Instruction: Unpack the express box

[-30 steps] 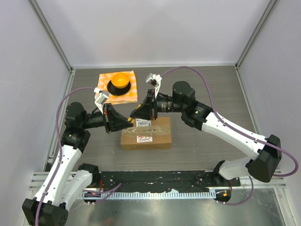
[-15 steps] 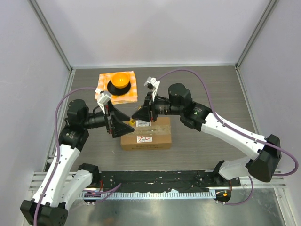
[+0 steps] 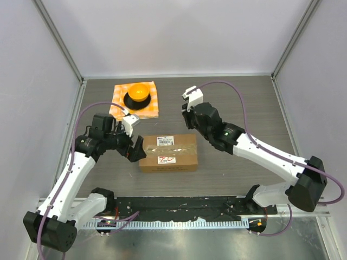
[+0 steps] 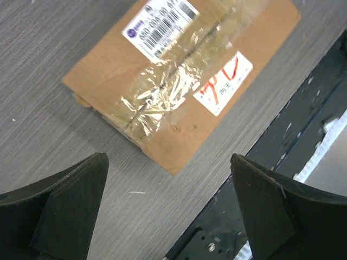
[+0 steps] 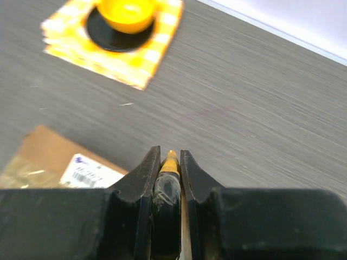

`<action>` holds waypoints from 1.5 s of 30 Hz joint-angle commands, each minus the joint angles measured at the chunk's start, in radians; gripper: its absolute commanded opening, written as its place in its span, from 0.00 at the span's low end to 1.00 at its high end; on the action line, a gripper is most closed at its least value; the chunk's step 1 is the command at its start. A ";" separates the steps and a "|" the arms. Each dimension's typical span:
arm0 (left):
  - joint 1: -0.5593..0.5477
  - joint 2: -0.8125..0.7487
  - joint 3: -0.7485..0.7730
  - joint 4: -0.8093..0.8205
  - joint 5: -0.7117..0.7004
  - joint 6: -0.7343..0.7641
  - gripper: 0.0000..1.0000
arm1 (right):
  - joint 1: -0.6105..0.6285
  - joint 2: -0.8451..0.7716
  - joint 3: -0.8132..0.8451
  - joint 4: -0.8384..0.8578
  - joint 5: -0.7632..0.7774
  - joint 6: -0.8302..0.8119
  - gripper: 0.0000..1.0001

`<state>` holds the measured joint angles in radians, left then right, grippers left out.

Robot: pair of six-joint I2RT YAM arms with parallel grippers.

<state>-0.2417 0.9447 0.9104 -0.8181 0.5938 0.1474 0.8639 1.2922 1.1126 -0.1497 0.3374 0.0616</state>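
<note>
Box status: express box (image 3: pixel 168 153) lies flat on counter (image 3: pixel 249 108), front-centre between the two arms, seam side up. Clear tape (image 4: pixel 162 92) runs along the seam, wrinkled but intact. Flaps are closed, so contents aren't visible. White barcode label (image 4: pixel 160 24) sits at the far edge of the top face, white sticker (image 4: pixel 223 82) with red scribble nearer the front edge.

left pincer (image 4: pixel 167 162): fingers wide apart, nothing held, just beside the box's left end and angled down at it. My read: placed to brace the carton while the seam gets cut.

right pincer (image 5: pixel 169 156): clamped on slim tool (image 5: pixel 169 179), yellow tip poking out between the fingers. Looks like a cutter, can't confirm a blade. It's above the counter just behind the box's far edge, not touching it. Probably lining up on the tape.

Other container: orange bowl (image 3: pixel 137 91) on black saucer (image 3: pixel 127 99) on checked cloth (image 3: pixel 152 108), far-left, well apart from the box. The bowl is empty.
</note>
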 commanded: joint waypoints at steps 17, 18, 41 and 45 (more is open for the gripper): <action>-0.450 0.075 -0.090 -0.019 -0.445 0.340 1.00 | -0.068 0.249 -0.063 0.211 0.141 -0.034 0.01; -0.459 0.074 -0.106 -0.009 -0.480 0.343 1.00 | -0.068 0.254 -0.068 0.213 0.134 -0.029 0.01; -0.417 0.290 -0.104 0.352 -0.885 0.279 1.00 | 0.133 0.066 -0.269 0.098 0.189 0.148 0.01; -0.331 0.292 -0.001 0.224 -0.656 0.248 1.00 | 0.179 0.029 -0.286 0.059 0.251 0.181 0.01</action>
<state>-0.6380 1.2495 0.7799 -0.5472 -0.2619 0.4519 1.0039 1.3811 0.8371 -0.0601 0.5026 0.1783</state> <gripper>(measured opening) 0.996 0.213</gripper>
